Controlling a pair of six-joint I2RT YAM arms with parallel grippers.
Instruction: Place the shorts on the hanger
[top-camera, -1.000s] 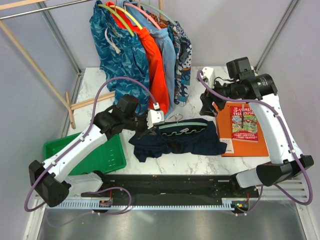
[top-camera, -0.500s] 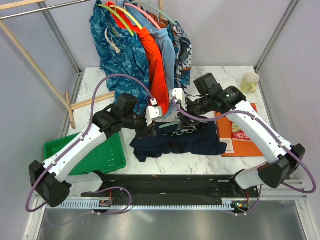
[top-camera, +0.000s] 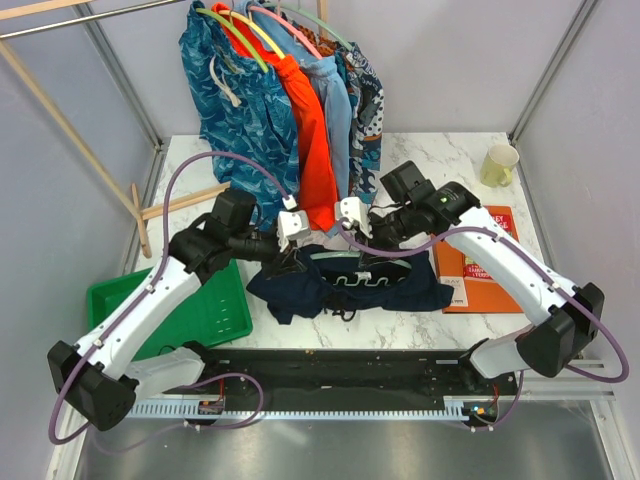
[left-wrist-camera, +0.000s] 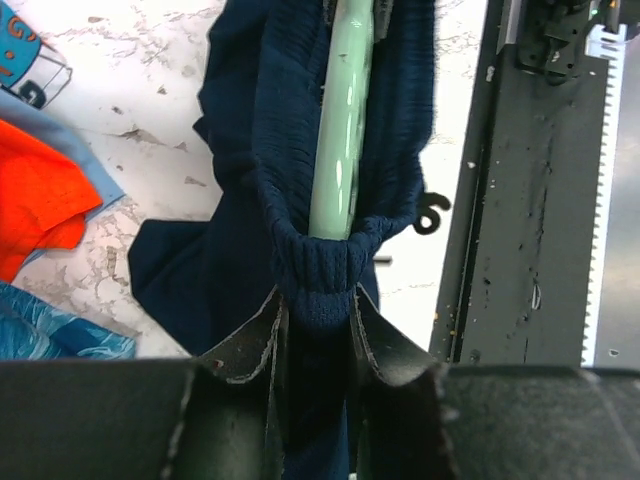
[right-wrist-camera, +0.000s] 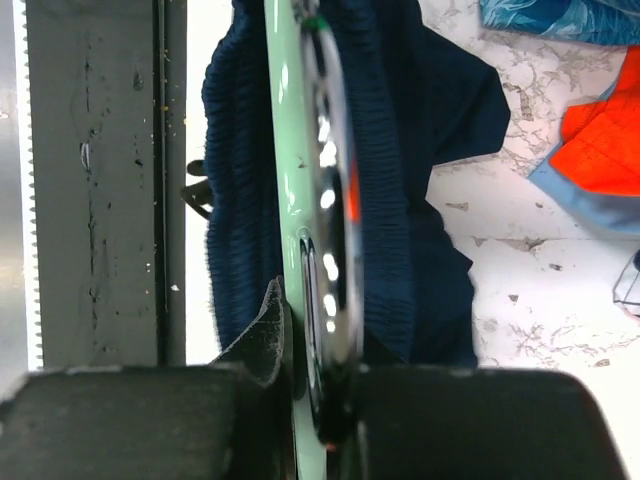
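Stretching gently looks wisest: the left gripper (left-wrist-camera: 315, 312) is pinched tight on the shorts (left-wrist-camera: 245, 140), the right gripper (right-wrist-camera: 308, 350) is shut beside the hanger (left-wrist-camera: 340, 150), so pull apart without slipping.

White-shelled arms (top-camera: 150, 300) with black joints (top-camera: 232, 212), purple cables (top-camera: 225, 155) and black-fingered end effectors (left-wrist-camera: 315, 305) (right-wrist-camera: 312, 300).

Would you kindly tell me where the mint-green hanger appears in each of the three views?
Top external: mint-green hanger near the centre, lying crosswise.
Left wrist: mint-green hanger upper centre, vertical.
Right wrist: mint-green hanger left of centre, vertical.
Shared landmark: navy shorts bunched around it.
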